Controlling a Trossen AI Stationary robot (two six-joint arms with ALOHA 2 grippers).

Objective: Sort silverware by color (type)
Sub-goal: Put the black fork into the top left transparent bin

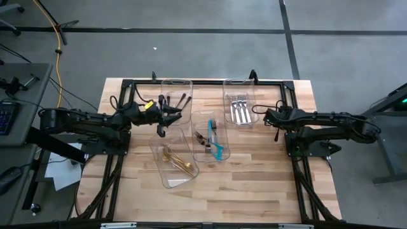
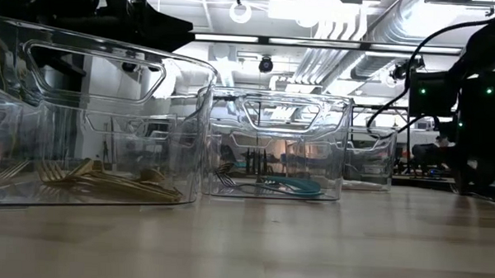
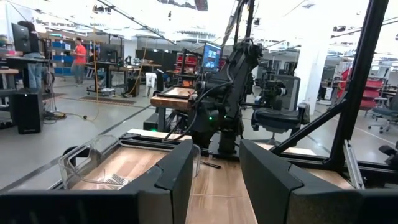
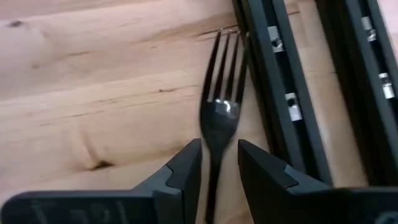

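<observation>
Right gripper (image 4: 219, 163) is open around the black fork (image 4: 221, 118) at its slim neck: light, stiff, glossy, likely slippery; left gripper (image 3: 216, 180) is hanging with fingers apart, empty.

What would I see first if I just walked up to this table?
Probably the black fork lying under the right gripper, near the table's right edge. Next, four clear bins mid-table: gold cutlery in the nearest, silver forks in the far right one.
</observation>
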